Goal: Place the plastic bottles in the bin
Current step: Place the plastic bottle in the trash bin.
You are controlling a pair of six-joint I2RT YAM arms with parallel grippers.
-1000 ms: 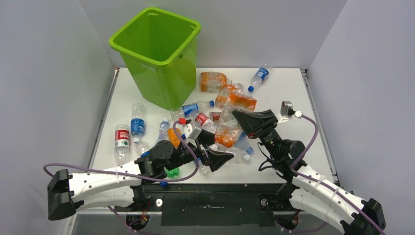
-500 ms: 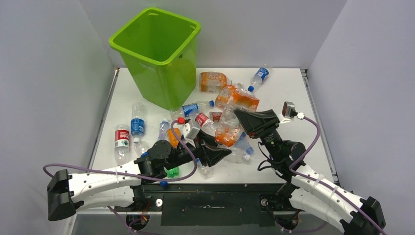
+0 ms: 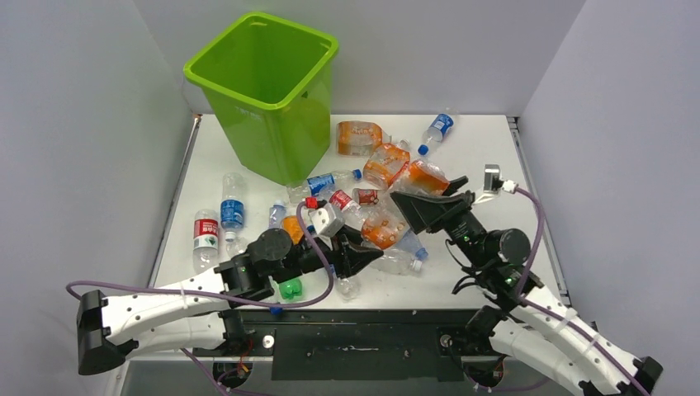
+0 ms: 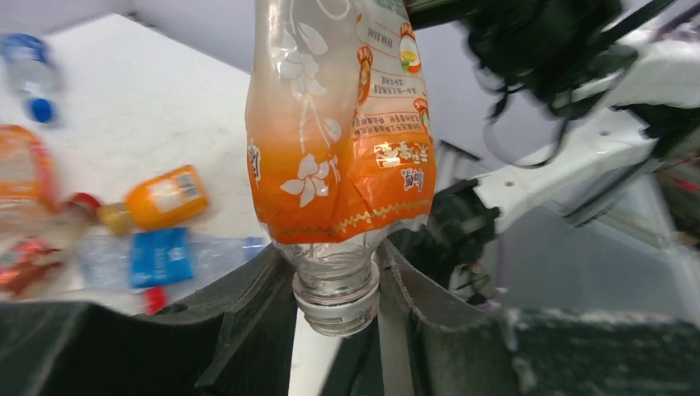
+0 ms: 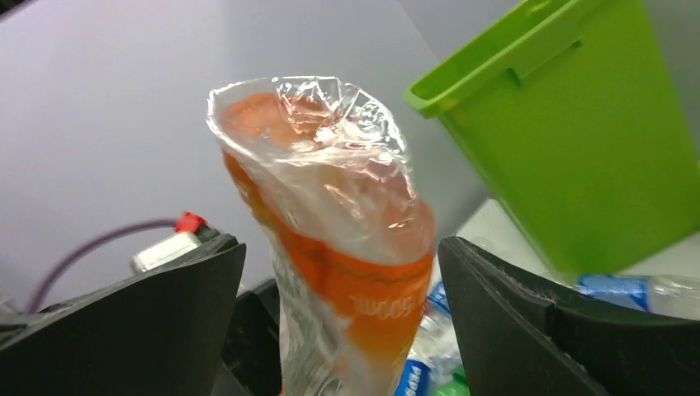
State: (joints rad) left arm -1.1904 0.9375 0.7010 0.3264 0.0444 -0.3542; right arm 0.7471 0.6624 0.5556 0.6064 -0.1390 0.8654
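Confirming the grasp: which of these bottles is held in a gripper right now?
The crumpled, capless orange-labelled bottle, pinched at its neck by the left gripper. The right gripper stands open around its base; the other bottles lie on the table.

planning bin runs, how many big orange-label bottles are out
3 big orange-label bottles: one right of the bin, one just nearer, one clamped by its neck in the left gripper. More may hide in the pile.

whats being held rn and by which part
The left gripper pinches the orange-label bottle by its neck. The right gripper stands open on either side of the bottle's body, with a gap at each finger, so it holds nothing.
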